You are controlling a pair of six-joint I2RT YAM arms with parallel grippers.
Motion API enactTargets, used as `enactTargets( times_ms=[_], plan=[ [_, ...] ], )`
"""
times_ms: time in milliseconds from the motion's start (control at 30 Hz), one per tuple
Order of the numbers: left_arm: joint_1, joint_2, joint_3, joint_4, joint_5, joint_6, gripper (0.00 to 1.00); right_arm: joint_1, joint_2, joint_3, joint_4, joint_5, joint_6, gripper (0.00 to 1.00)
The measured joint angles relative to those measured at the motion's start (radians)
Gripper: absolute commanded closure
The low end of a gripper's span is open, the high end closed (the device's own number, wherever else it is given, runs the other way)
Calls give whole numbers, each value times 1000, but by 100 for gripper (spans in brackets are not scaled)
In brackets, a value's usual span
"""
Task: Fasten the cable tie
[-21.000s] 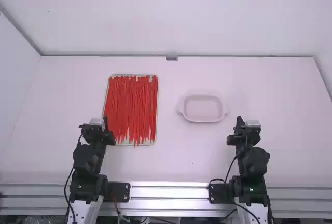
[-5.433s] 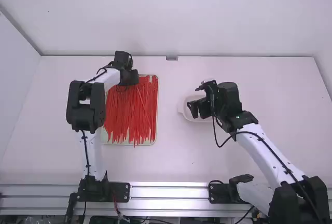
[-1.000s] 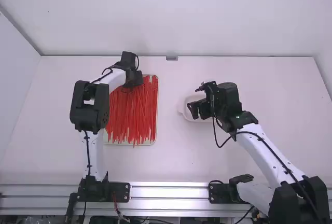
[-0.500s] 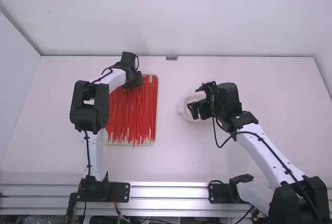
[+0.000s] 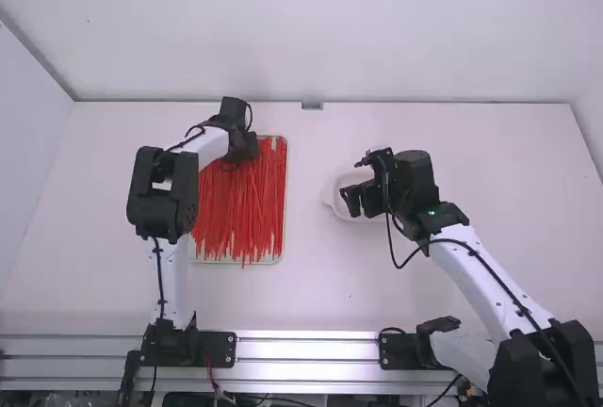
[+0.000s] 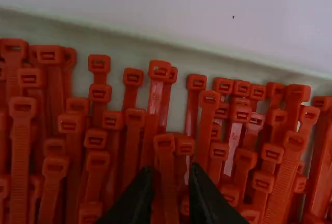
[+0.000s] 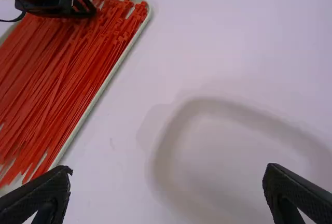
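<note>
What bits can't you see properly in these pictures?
1. High view: the left arm covers the heads of some cable ties at the tray's far end.
2. High view: the right arm hides most of the white bowl.
3. Left wrist view: the ties' tails are cut off by the picture's edge.
4. Right wrist view: one side of the bowl runs off the edge.

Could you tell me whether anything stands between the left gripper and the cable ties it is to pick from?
Nothing visible does. The left gripper sits among the cable ties at the tray's far end, a finger on each side of one tie. The white dish and right gripper are off to the side.
</note>
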Motion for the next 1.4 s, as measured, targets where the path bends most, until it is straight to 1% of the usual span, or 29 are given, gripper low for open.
enactTargets(
  times_ms=[67,233,500,733,1400],
  plan=[
    [0,0,0,6,0,0,81,0,0,0,0,0,1,1],
    [0,0,0,7,0,0,87,0,0,0,-1,0,1,1],
    [0,0,0,7,0,0,92,0,0,0,-2,0,0,1],
    [0,0,0,7,-6,0,98,0,0,0,-2,0,0,1],
    [0,0,0,6,-24,0,98,0,0,0,-2,0,0,1]
  ],
)
